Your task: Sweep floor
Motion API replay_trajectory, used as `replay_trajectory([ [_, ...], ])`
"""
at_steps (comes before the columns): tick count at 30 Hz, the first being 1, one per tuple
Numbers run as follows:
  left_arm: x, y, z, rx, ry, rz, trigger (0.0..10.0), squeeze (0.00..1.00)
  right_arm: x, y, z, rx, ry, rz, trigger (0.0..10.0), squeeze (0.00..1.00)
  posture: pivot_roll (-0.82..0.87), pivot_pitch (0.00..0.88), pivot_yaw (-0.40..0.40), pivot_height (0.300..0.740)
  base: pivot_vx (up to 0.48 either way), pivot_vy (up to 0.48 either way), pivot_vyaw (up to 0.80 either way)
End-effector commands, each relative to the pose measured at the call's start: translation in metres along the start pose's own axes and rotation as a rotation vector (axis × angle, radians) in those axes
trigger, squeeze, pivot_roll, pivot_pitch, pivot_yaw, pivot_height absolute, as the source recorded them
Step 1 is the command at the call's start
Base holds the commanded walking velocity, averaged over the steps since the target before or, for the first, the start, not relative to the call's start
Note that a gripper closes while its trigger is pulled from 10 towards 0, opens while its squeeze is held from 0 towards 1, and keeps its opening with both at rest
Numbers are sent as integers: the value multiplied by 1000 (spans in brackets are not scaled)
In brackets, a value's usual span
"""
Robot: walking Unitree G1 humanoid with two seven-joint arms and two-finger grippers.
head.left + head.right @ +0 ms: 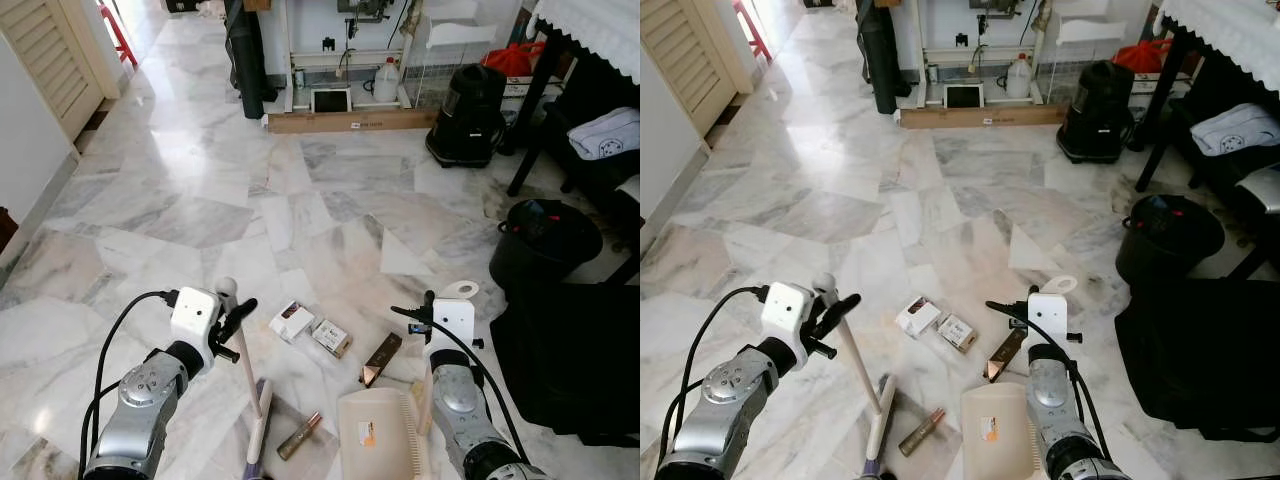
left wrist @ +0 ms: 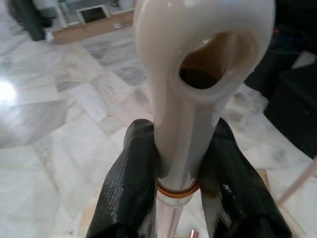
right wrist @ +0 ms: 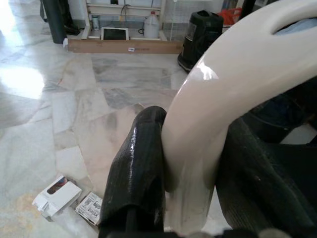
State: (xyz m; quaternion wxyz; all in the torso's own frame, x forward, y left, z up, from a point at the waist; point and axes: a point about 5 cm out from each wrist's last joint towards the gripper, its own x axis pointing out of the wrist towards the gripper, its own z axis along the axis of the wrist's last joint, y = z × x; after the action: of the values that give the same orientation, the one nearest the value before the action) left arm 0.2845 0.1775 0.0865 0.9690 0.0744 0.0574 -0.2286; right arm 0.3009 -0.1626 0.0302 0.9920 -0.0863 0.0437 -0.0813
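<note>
My left gripper point(image 1: 232, 322) is shut on the cream broom handle point(image 1: 247, 368) just below its hang hole point(image 2: 210, 62), with black fingers point(image 2: 130, 184) pressed on both sides. The broom head point(image 1: 258, 442) rests on the marble floor. My right gripper point(image 1: 424, 318) is shut on the curved cream handle point(image 3: 218, 104) of the dustpan point(image 1: 378, 435), which lies on the floor by the broom. Litter lies just ahead of both: a white box point(image 1: 291, 320), a smaller box point(image 1: 331, 337), a brown bar point(image 1: 382, 358) and a rose-gold tube point(image 1: 299, 435).
A black bucket point(image 1: 545, 240) and a black bag point(image 1: 570, 360) sit to the right, beside a dark table point(image 1: 530, 110). A black canister point(image 1: 470, 112) and a long cardboard box point(image 1: 350, 120) stand at the far wall. A louvred door point(image 1: 55, 60) is far left.
</note>
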Motion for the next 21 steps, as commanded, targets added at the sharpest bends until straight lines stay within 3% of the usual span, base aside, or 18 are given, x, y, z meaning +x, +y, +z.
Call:
replay_trajectory([
  [1,-3,-3,-13,-8,83,-49,10000,0,-11,4,-19,-5,101,12,10000,0,178,87,49,740,0,0,0],
  [5,-1,-6,-14,-49,98,-100,10000,0,-15,6,-24,7,127,14,10000,0,177,89,51,740,0,0,0],
  [8,0,-8,-14,-91,114,-141,10000,0,-20,6,-31,70,175,-6,10000,0,176,90,52,740,0,0,0],
  [17,3,-4,-9,-161,97,-137,10000,0,-24,12,-34,105,189,3,10000,0,176,90,53,740,0,0,0],
  [21,13,-7,-3,-234,50,-122,10000,0,-22,16,-31,114,182,19,10000,0,175,90,49,740,0,0,0],
])
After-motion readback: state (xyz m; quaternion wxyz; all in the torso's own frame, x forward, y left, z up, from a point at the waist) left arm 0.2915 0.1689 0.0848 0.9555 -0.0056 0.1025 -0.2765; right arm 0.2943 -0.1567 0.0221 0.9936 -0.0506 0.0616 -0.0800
